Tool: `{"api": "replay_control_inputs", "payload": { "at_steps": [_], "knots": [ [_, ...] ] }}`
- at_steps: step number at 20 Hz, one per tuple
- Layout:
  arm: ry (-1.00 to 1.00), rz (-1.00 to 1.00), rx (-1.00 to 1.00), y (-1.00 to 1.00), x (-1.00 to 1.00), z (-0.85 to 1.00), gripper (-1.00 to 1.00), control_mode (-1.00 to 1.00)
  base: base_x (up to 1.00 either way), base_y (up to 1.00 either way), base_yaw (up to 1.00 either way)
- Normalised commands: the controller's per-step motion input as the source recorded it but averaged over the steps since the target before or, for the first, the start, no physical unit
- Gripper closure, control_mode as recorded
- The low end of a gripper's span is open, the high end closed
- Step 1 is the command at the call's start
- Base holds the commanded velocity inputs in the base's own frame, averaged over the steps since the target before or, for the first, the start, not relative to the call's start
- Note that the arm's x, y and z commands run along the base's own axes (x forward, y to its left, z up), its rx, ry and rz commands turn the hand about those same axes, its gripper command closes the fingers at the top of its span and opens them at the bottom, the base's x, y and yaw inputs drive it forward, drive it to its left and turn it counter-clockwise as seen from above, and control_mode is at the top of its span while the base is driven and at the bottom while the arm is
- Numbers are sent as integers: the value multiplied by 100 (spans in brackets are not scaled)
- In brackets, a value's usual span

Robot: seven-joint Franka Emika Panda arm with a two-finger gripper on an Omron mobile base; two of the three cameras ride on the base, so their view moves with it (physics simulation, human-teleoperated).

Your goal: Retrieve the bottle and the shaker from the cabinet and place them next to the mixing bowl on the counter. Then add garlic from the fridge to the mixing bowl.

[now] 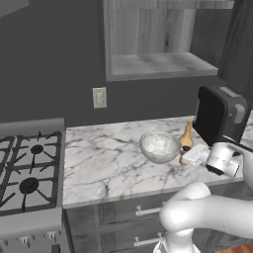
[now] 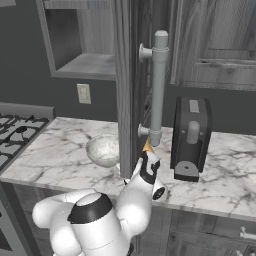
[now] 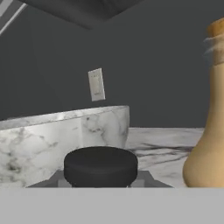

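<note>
Left base view: we've got the tool (image 1: pixel 191 157) low on the bench (image 1: pixel 108 158), at about 3 o'clock from the mixing bowl (image 1: pixel 159 146), with the bottle (image 1: pixel 187 134) just behind. Right base view: the arm hides most of it, only the bottle's tip (image 2: pixel 148 146) peeks out. Hand view: the shaker (image 3: pixel 100 166) sits dead centre at 6 o'clock, its dark cap between the half-open jaws (gripped or just let go, we can't tell). It looks light, stiff and smooth, so we'd take it around the body.

A black coffee machine with grey trim stands near the back right of the marble top, close to the wall. A gas stove (image 1: pixel 29 170) with black grates adjoins its left edge, and a pale wall outlet (image 1: pixel 99 97) sits on the dark wall (image 1: pixel 49 59) above its back edge.
</note>
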Motion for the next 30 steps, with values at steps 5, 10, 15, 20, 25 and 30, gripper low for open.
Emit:
{"api": "replay_control_inputs", "payload": {
  "at_steps": [5, 10, 15, 20, 25, 30],
  "knots": [
    [0, 0, 0, 5, 0, -7, -100, -100, 0, 0, 0],
    [-7, 0, 0, -9, -3, 0, -100, -100, 0, 0, 0],
    [-8, 0, 0, -16, -9, 0, -100, -100, 0, 0, 0],
    [-5, 0, 0, -4, -7, 17, -100, -100, 0, 0, 0],
    [-5, 0, 0, -6, -16, 50, -100, -100, 0, 0, 0],
    [-1, 0, 0, -13, -28, 51, -100, -100, 0, 0, 0]
  ]
}}
